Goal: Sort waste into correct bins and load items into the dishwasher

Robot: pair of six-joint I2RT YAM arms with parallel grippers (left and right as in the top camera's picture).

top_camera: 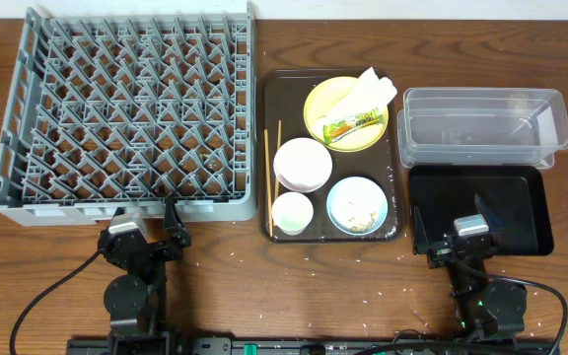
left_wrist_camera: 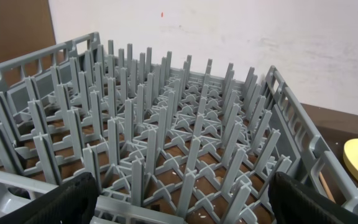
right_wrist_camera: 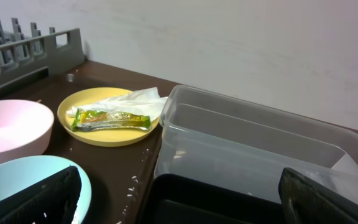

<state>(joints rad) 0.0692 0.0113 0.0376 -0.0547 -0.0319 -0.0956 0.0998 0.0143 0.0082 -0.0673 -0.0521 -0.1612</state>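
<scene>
Likely, with the rack [top_camera: 126, 108] empty and the left claw [top_camera: 146, 215] and right claw [top_camera: 454, 227] both spread open holding nothing, the plate [top_camera: 321, 116] on the brown tray [top_camera: 282, 99] could have shed its napkin [top_camera: 368, 87] and wrapper [top_camera: 354, 124] if lifted tilted, onto a wooden table [top_camera: 294, 286] speckled with grains [top_camera: 378, 293], before a white wall [left_wrist_camera: 229, 37].

The black left arm [top_camera: 126, 291] sits folded over its base, wrist pointing away from it; the black two-finger left gripper [top_camera: 146, 215] has its jaws spread wide with nothing between them; in the left wrist view its dark fingers [left_wrist_camera: 61, 202] show at the two lower corners; the black right arm [top_camera: 486, 301] is folded likewise; the black two-finger right gripper [top_camera: 454, 225] is also spread wide and holds nothing, its fingers [right_wrist_camera: 39, 199] at both lower corners.
</scene>
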